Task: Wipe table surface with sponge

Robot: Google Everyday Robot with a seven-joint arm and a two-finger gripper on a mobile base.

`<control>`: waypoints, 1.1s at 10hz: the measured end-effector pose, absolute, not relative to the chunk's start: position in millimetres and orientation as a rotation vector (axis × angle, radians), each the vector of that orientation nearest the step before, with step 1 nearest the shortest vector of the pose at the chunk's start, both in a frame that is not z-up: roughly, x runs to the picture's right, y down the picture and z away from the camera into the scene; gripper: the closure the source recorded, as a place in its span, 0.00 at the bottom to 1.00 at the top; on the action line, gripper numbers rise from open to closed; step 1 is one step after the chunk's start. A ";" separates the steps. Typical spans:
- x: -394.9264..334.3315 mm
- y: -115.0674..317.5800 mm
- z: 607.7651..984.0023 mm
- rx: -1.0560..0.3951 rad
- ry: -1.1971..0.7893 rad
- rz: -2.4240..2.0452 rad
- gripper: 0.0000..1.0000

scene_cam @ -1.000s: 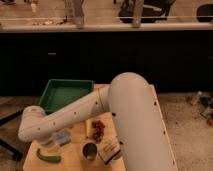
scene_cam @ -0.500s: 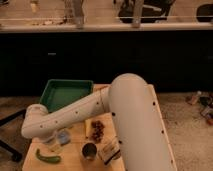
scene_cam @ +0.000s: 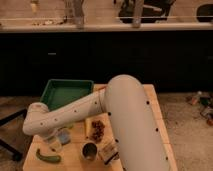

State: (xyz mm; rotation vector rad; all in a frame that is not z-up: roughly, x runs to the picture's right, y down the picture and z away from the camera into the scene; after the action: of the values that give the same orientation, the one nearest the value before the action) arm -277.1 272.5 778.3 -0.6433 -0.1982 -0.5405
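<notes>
Shifted a little to the right since the earlier frame, the white arm's bent lower joint now sits closer in over the near-left part of the bench, and the wrist below has come along with it. The things on the bench lie where they lay.

In the camera view, the light tan wooden plank bench top (scene_cam: 74, 150) carries everything. The end effector (scene_cam: 52, 146) hangs low over its near-left part, under the bent joint, pointing down at the wood. Its jaws stand apart, and nothing looks clamped between them. The small thick blue-grey rectangular sponge (scene_cam: 63, 135) lies flat on the bench just beside the end effector, on the picture's right of it and a touch farther back, partly tucked under the arm. Whether the two touch I cannot tell.

Around them sit a deep green rectangular plastic tray (scene_cam: 66, 93) at the far left, a curved green vegetable-like piece (scene_cam: 47, 157) by the near edge just in front of the end effector, a small round metal cup (scene_cam: 90, 150), a reddish-brown cluster of small pieces (scene_cam: 97, 130) and a pale crumpled packet (scene_cam: 108, 149) half hidden by the arm.

By my reading, the task is only at its start. The approach to the sponge is nearly made, but the sponge is not yet gripped and no wiping shows on the wood. Closing on the sponge, pressing it down and sweeping it across the bench top are all left to do, and the other things crowd the open wood.
</notes>
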 end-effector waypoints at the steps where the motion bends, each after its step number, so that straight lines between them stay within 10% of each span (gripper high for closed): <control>1: -276.6 274.5 781.4 -0.649 -0.201 -0.540 0.20; 7: -262.2 284.4 788.6 -0.661 -0.206 -0.537 0.20; 11: -257.2 293.6 789.5 -0.645 -0.213 -0.548 0.52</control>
State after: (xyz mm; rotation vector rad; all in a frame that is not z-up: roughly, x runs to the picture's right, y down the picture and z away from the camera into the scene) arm -257.2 293.6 789.5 -0.6450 -0.2128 -0.5481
